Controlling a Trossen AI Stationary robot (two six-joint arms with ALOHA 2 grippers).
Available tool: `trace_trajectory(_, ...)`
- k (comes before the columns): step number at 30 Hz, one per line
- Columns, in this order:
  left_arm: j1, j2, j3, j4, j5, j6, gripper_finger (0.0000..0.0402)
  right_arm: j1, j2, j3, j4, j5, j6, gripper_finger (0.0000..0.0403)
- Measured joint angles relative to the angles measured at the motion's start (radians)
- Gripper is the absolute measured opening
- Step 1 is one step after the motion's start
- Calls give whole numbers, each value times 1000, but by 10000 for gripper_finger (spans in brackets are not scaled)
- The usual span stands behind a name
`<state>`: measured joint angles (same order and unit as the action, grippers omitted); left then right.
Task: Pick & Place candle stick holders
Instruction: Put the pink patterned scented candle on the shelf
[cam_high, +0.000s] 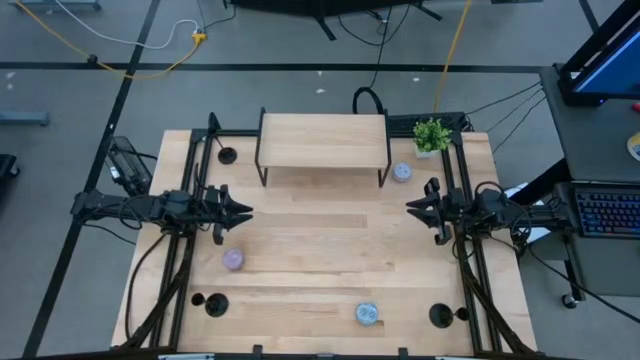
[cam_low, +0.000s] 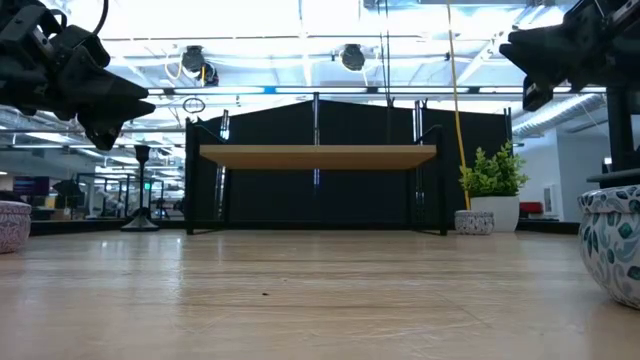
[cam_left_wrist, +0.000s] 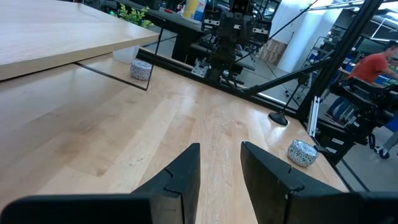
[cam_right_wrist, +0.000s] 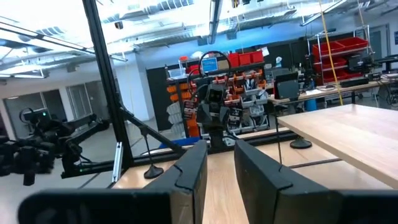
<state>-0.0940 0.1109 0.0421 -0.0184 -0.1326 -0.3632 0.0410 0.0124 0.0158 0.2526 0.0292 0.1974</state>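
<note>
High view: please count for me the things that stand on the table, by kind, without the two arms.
candle stick holders: 3
small patterned pots: 3
potted green plant: 1
wooden shelf: 1
Total: 8

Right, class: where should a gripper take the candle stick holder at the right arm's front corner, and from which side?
Take the candle stick holder by its thin stem, probably level from the table middle: it stands upright, its flat base hugs the table, and frame bars crowd its outer side.
</note>
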Motion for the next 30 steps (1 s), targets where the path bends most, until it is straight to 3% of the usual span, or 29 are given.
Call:
trace_trajectory(5, 0, 1, 0, 35, -29, 7, 120, 0, 0, 0, 26, 0, 0, 73)
trace_trajectory(9, 0, 2, 0, 173, -88, -35, 120, 0, 0, 0, 29, 1, 0, 73)
trace_trajectory(18, 0, 2, 0, 520, -271, 27, 120, 0, 0, 0, 28, 1, 0, 73)
trace_trajectory(24, 0, 2, 0, 582, -363, -37, 120, 0, 0, 0, 28, 1, 0, 73)
trace_trajectory(30, -16, 29, 45, 543, -325, -59, 120, 0, 0, 0, 28, 21, 0, 73)
